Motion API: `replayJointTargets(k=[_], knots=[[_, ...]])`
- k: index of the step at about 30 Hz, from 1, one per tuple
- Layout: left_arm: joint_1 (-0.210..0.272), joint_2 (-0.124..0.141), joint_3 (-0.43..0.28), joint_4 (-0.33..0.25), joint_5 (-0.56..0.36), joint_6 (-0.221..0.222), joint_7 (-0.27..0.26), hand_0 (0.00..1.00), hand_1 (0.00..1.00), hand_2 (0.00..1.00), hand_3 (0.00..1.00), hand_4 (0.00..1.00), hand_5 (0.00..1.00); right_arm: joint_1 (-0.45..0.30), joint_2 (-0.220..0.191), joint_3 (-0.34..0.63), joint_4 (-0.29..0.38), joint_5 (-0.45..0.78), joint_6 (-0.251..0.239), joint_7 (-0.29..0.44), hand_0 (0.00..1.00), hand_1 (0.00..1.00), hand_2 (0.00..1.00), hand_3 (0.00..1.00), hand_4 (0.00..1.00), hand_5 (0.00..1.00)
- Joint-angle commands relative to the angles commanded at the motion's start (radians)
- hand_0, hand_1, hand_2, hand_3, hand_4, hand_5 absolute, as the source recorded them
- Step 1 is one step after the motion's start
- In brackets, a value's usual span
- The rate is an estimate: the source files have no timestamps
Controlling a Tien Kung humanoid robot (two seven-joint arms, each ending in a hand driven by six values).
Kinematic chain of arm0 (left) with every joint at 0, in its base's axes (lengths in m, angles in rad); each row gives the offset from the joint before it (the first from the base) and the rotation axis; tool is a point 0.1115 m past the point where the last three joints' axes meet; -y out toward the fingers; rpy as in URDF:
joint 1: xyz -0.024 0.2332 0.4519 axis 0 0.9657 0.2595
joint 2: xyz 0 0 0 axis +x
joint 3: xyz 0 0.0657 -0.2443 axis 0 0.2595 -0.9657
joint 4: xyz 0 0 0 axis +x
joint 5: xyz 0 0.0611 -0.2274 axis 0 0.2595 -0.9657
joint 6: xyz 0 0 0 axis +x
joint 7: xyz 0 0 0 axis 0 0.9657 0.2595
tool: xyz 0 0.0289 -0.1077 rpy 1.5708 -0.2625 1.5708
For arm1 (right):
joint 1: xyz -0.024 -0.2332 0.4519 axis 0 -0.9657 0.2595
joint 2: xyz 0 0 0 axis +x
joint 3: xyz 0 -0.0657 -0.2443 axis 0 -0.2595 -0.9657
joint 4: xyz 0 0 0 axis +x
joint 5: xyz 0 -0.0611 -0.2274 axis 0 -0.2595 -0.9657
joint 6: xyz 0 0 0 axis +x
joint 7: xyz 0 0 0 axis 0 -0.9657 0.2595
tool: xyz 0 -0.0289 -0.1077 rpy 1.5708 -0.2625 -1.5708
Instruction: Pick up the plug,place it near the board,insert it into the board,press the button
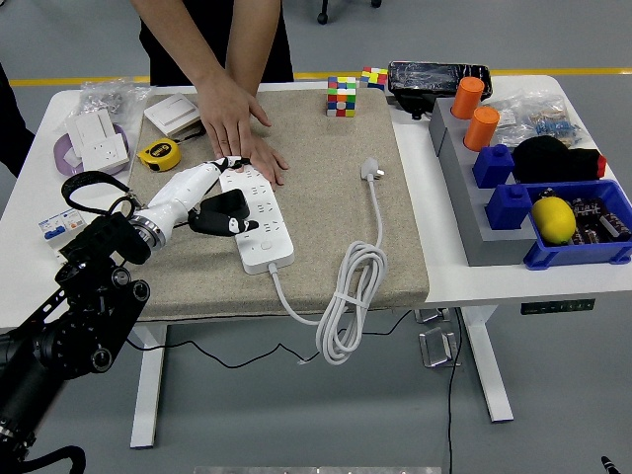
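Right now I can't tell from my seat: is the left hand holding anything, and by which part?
The left hand holds a black plug, fingers wrapped around its body, beside the white power strip.

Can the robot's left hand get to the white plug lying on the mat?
Probably yes. The left hand rests at the power strip, and only bare mat lies between the strip and the plug.

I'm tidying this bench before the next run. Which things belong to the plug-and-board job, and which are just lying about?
Job:
plug
power strip
left hand

Lying about:
tape measure
Rubik's cube
lemon
orange cups
wall sockets
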Motion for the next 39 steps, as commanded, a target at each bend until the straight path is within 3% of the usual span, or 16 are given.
replayJointTargets(k=[2,7,8,13,14,19,20,25,26,37,38,39], knots=[[-0.008,-0.002,-0.004,0.030,0.000,0.003,-0.001,0.833,0.879,0.832,0.808,0.942,0.284,0.000,0.000,0.000,0.000,0.000,0.000,0.000,0.809,0.747,0.743,0.769,0.998,0.998],[-0.012,-0.006,-0.012,0.063,0.000,0.018,0.003,0.833,0.879,0.832,0.808,0.942,0.284,-0.001,0.000,0.002,0.000,0.000,0.000,0.000,0.809,0.747,0.743,0.769,0.998,0.998],[-0.013,-0.007,-0.015,0.069,0.000,0.027,0.003,0.766,0.754,0.628,0.652,0.898,0.286,-0.001,0.000,0.001,0.000,0.000,0.000,0.000,0.809,0.746,0.743,0.769,0.998,0.998],[-0.014,-0.007,-0.019,0.084,0.000,0.048,0.009,0.766,0.754,0.628,0.652,0.898,0.286,0.001,-0.001,0.003,0.000,-0.002,0.000,0.000,0.809,0.746,0.743,0.769,0.998,0.998],[-0.015,-0.007,-0.020,0.087,0.000,0.051,0.010,0.656,0.628,0.514,0.556,0.830,0.277,0.001,-0.001,0.003,0.000,-0.002,0.000,0.000,0.809,0.746,0.743,0.769,0.998,0.998],[-0.017,-0.005,-0.026,0.106,0.000,0.064,0.011,0.656,0.628,0.514,0.556,0.830,0.277,0.003,-0.002,0.006,0.001,-0.004,0.000,0.000,0.809,0.746,0.743,0.769,0.998,0.998],[-0.016,-0.005,-0.027,0.108,0.000,0.068,0.012,0.471,0.495,0.482,0.526,0.664,0.217,0.003,-0.002,0.005,0.001,-0.003,0.000,0.000,0.809,0.746,0.743,0.769,0.998,0.998],[-0.018,-0.007,-0.029,0.116,0.000,0.082,0.013,0.471,0.495,0.482,0.526,0.664,0.217,0.000,-0.002,0.001,0.000,0.000,0.000,0.000,0.809,0.746,0.743,0.769,0.998,0.998],[-0.019,-0.007,-0.030,0.117,0.000,0.083,0.013,0.424,0.448,0.463,0.519,0.620,0.199,0.000,-0.001,0.001,0.000,0.000,0.000,0.000,0.809,0.746,0.743,0.769,0.998,0.998],[-0.018,-0.008,-0.031,0.144,0.000,0.097,0.004,0.395,0.414,0.443,0.510,0.593,0.163,-0.001,-0.002,-0.002,0.001,0.001,-0.001,0.000,0.809,0.746,0.743,0.769,0.998,0.998],[-0.017,-0.008,-0.030,0.143,0.000,0.098,0.003,0.378,0.390,0.412,0.486,0.661,0.096,-0.001,-0.002,-0.001,0.001,0.001,-0.001,0.000,0.810,0.746,0.743,0.769,0.998,0.998],[-0.017,-0.008,-0.030,0.143,0.000,0.099,0.002,0.378,0.390,0.412,0.486,0.661,0.096,-0.002,-0.002,-0.001,0.001,0.000,-0.001,0.000,0.810,0.746,0.743,0.769,0.998,0.998]])
